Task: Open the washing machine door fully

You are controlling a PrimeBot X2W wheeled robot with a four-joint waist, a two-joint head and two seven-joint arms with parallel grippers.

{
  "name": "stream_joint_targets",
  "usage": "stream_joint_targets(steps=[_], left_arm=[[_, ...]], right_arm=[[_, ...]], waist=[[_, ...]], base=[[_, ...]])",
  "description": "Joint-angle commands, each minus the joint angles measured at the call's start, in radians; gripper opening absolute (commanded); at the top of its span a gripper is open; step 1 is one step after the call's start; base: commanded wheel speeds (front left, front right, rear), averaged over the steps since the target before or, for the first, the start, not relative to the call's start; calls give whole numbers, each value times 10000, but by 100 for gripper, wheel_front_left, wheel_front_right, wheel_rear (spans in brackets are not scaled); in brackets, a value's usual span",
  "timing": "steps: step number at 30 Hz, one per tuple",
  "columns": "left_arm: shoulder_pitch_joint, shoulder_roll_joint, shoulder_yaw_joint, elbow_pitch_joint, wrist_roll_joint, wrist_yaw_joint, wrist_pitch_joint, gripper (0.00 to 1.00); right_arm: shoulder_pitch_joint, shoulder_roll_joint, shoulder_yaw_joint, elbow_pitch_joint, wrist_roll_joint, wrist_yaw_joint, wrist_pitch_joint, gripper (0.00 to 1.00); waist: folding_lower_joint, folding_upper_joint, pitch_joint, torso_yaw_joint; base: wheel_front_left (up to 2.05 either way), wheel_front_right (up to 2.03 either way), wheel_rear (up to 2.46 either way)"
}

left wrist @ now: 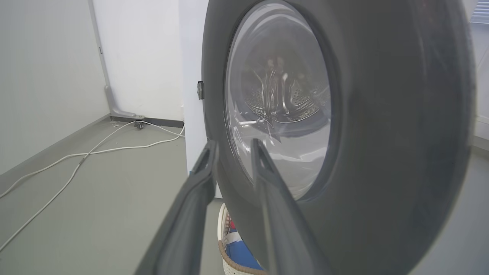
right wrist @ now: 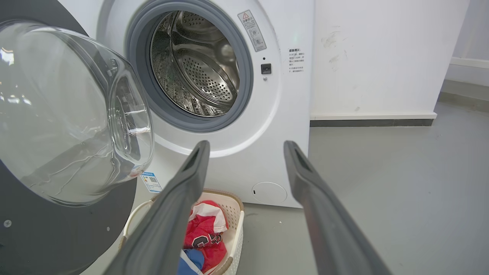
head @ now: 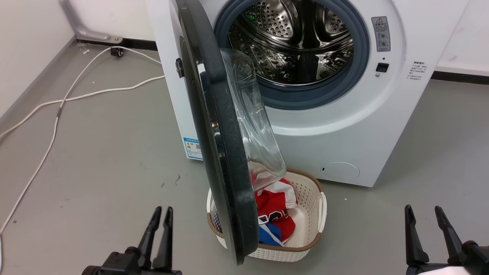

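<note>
1. Your left gripper (head: 163, 211), fingers narrowly parted, sits empty at seven o'clock; right gripper (head: 423, 210), spread wider, at five.
2. Door (head: 225, 172) stands half open, dead centre, above the basket (head: 313, 206).

We find the washing machine door (head: 223, 152) swung open, attached at the left side of the machine front (head: 344, 126) and standing roughly square to it, so the head view shows it nearly edge-on. The round frame is glossy black and nearly machine-wide. At its centre, a clear domed glass bowl (head: 254, 126) bulges from the inner face, on the side toward the drum opening (head: 298, 46). The outer face (left wrist: 382, 133) is smooth and dark around a round window.
</note>
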Motion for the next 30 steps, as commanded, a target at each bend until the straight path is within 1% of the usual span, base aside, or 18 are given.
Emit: stream_joint_targets(steps=[1,5,9,10,11,12,14,19,25,30], left_arm=[[-114,-8,-3,-97,-47,-22,-27,0],[-248,-8,100,-543,-168,76,-27,0],[-628,-6,319,-1533,-415,219,-27,0],[-1106,-9,435,-2327,-551,339,-27,0],[-1271,-9,436,-2549,-531,382,-27,0],[-1826,-8,265,-3049,-403,490,-26,0],[-2183,-9,73,-3280,-366,533,-27,0],[-2636,-8,-626,-3377,-123,444,-26,0],[-2576,-8,-1500,-3219,-176,516,-26,0],[-2205,-2,-2386,-2489,12,260,-26,0]], right_arm=[[-37,33,3,-3,17,-3,-37,100],[-51,34,18,11,0,-3,-37,100],[-93,34,2,42,-8,-3,-37,100],[-148,33,-29,44,-39,-3,-37,100],[-158,33,-35,60,-67,-3,-37,100],[-205,31,-142,122,-155,-3,-37,100],[-255,33,-168,164,-155,-3,-37,100],[-283,31,-56,239,-78,-3,-37,100],[-184,32,-32,416,68,-3,-37,100],[-231,33,54,473,153,-3,-37,100]], waist=[[0,0,6,7],[0,0,32,26],[0,0,64,30],[0,0,95,37],[0,0,96,38],[0,0,97,21],[0,0,89,-18],[0,0,55,-176],[0,0,21,-312],[0,0,8,-364]], base=[[0,0,0],[0,0,0],[0,0,0],[0,0,0],[0,0,0],[0,0,0],[0,0,0],[0,0,0],[0,0,0],[0,0,0]])
